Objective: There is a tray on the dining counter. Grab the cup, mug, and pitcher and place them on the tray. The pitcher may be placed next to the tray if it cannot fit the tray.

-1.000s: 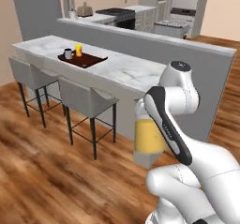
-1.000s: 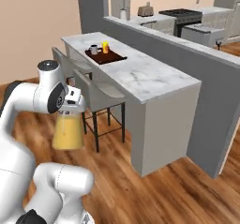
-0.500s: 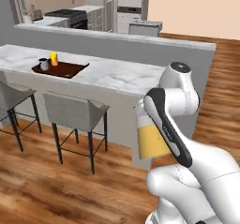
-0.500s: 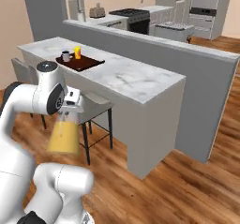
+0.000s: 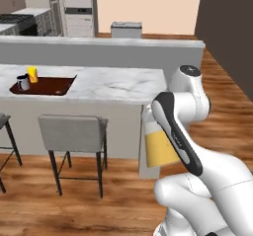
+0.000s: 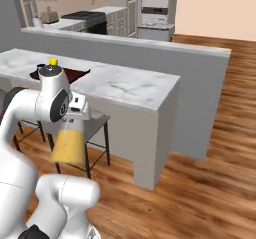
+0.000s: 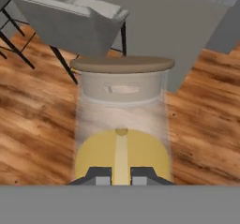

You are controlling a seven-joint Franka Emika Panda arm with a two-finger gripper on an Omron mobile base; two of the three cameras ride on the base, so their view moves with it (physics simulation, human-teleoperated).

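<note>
While the arm hangs low in front of its base, the tool (image 7: 121, 175) pinches the pitcher (image 5: 157, 146), a clear carafe about 2 thirds full of orange liquid, carried above the wooden floor and well apart from the dining surface (image 5: 113, 84). In the hand view the brown cork lid (image 7: 122, 64) points away from the camera, and the 2 dark fingertips (image 7: 99, 175) sit close together against the glass; exactly where they meet it is cut off at the bottom edge. On the far left end of the marble slab lies the dark reddish tray (image 5: 49, 87), holding 2 things at its left end: the navy mug (image 5: 22, 82) and, just beside it, the yellow cup (image 5: 32, 74). From the right base view the arm's shoulder covers most of the tray (image 6: 77, 74), and the cup (image 6: 53, 61) shows as a yellow dot above the joint. A grey stool (image 5: 74, 132) stands under the surface's edge, and I cannot make out any contents in the mug.
</note>
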